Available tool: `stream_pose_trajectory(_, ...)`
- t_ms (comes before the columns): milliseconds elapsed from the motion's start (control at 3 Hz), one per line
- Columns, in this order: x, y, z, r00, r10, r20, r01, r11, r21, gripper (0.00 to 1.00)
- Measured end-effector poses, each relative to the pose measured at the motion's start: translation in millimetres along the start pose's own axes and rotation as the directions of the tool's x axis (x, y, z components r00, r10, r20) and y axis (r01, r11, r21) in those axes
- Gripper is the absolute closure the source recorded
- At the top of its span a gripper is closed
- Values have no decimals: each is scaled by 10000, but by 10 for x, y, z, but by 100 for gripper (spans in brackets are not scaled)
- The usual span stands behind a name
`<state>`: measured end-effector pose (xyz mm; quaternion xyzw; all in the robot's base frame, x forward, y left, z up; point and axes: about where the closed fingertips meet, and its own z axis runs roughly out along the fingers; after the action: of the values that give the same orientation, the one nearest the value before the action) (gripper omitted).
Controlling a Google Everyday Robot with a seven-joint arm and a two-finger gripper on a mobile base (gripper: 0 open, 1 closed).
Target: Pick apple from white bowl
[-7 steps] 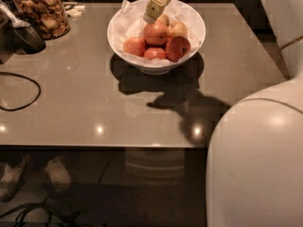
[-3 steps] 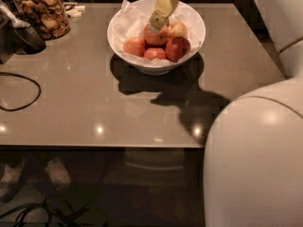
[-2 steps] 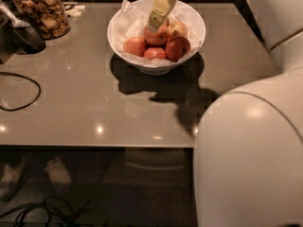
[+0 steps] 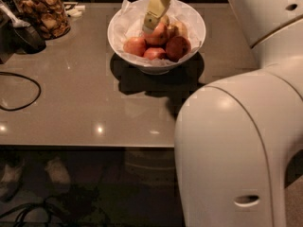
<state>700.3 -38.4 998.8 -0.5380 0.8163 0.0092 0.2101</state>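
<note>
Gripper point(image 4: 149, 26): pale yellow, reaching down from the top of the scene into the bowl point(image 4: 195, 22), its tip against the upper left side of the apple point(image 4: 159, 34).
Grip: whether it was spread or closed on the fruit could not be told from where I stood.
Apple: pinkish-red with pale streaks, sitting on top of the pile near the middle of the bowl.
Bowl: wide, white and glossy, lined with crinkled white paper point(image 4: 127, 8), standing toward the far side of the table point(image 4: 85, 108).
Other fruit: a darker red apple point(image 4: 178, 47) just to its right, a reddish apple point(image 4: 135, 46) at the left, a smaller one at the front, a pale apple point(image 4: 179, 29) behind.
Table: grey-brown and shiny, the bowl's shadow falling on it toward the near edge.
Far left corner: a glass jar point(image 4: 43, 12) of brown snacks, well apart from the bowl; a black cable point(image 4: 21, 91) looped along the left edge.
Foreground: the robot's bulky white arm point(image 4: 236, 141) filled the right side.
</note>
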Motion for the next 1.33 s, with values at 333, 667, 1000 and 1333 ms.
stream_pose_trajectory(333,-22,-22,129,10000,41,-88,-42,9999,-152,4)
stream_pose_trajectory(667,-12,-39,250,9997,159,-158,-164,9993,-330,5)
stream_pose_trajectory(1000,3,-49,347,9994,265,-216,-275,9985,-477,6)
stream_pose_trajectory(1333,21,-60,421,9990,359,-259,-374,9975,-592,9)
